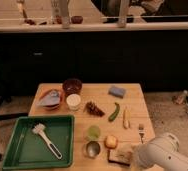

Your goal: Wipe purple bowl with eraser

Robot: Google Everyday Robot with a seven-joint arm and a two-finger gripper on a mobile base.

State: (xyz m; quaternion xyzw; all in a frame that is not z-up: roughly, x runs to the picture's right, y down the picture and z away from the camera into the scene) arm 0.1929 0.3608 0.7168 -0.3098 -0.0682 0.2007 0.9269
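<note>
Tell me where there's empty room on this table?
Bare wood lies between the dark purple round bowl and the flat blue-grey sponge, and along the right edge beyond the thin pale stick. The near right is crowded: tan eraser block, silver fork, the gripper beside them.

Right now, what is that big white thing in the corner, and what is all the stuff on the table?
That is a robot's arm, seen by one camera looking down at a wooden table. Its gripper, the pinching hand, is low at the bottom edge, beside the tan eraser. Farther back sit the purple bowl, a white cup, a blue sponge and a green pepper. The green tray on the left holds a brush. I cannot tell whether the gripper holds anything.
</note>
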